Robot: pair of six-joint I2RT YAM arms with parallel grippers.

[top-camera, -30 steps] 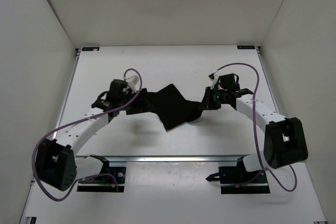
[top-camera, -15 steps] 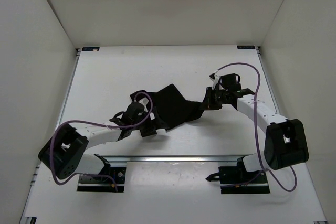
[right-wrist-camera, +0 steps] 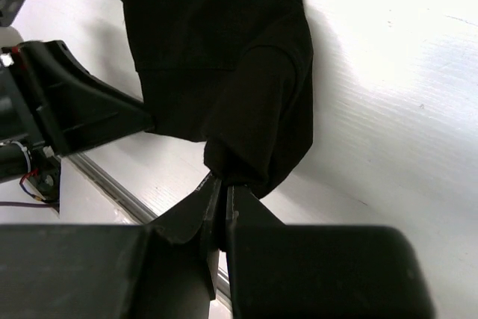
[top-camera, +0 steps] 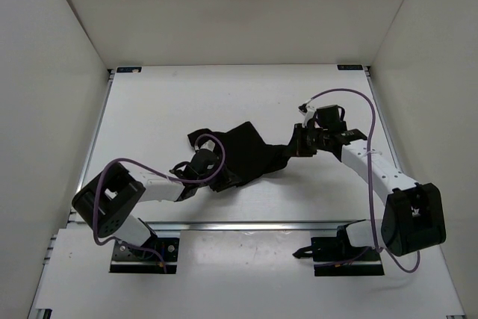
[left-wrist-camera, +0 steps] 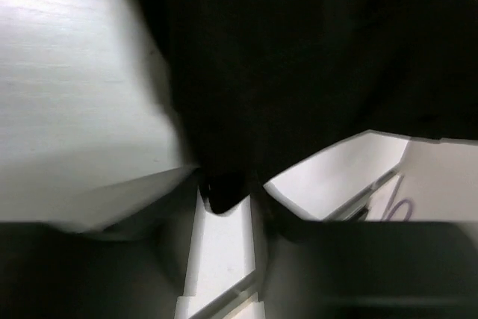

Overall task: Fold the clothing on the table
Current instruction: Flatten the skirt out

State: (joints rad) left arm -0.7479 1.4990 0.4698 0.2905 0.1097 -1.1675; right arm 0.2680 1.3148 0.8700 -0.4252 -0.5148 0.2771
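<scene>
I have one piece of black clothing bunched in the middle of the worktop. Its long axis runs left to right between my two tools. My right tool is pressed together, pinching a fold at the right end. My left tool sits at the near-left edge with cloth dipping into its gap, but the blur stops me telling whether it grips.

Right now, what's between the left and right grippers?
Only the clothing: in the top external view it spans from the left gripper to the right gripper, which pinches its edge.
</scene>
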